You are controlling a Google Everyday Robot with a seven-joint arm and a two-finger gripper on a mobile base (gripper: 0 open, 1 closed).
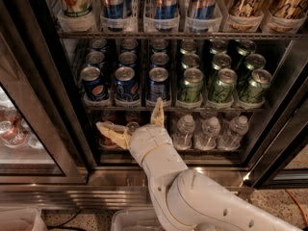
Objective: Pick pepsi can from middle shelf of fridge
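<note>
Camera view, single frame.

- Far right: glass door (19, 129) swung aside, so the fridge (70, 105) interior is reachable.
- Middle shelf (211, 109): three lanes of blue cans fill its left half. The front pepsi can (127, 84) of the centre blue lane stands upright at the shelf's front edge, untouched. Neighbouring blue cans sit just beside it at 9 and 3 o'clock.
- Gripper (129, 113): below the shelf's front edge, at roughly 6 o'clock from that can. Claw spread wide and holding nothing; one finger points toward 9 o'clock, the other toward 12 o'clock. Arm (202, 201) enters from 5 o'clock.
- Right half of the shelf: green cans (221, 83), not wanted. Water bottles (207, 131) on the rack beneath; tall slim cans (163, 4) on the rack above, at 12 o'clock.

Step in hand (judgement): approach, with the grasp not yet begun. The claw sits lower than the can bodies and is not lined up across any one can.

Next move calls for: lifting the claw toward 12 o'clock to mid-can height, turning the wrist so the fingers straddle one front blue can, then advancing into the lane before closing. Tight spacing means a fingertip must slip between cans without knocking a neighbour.
</note>
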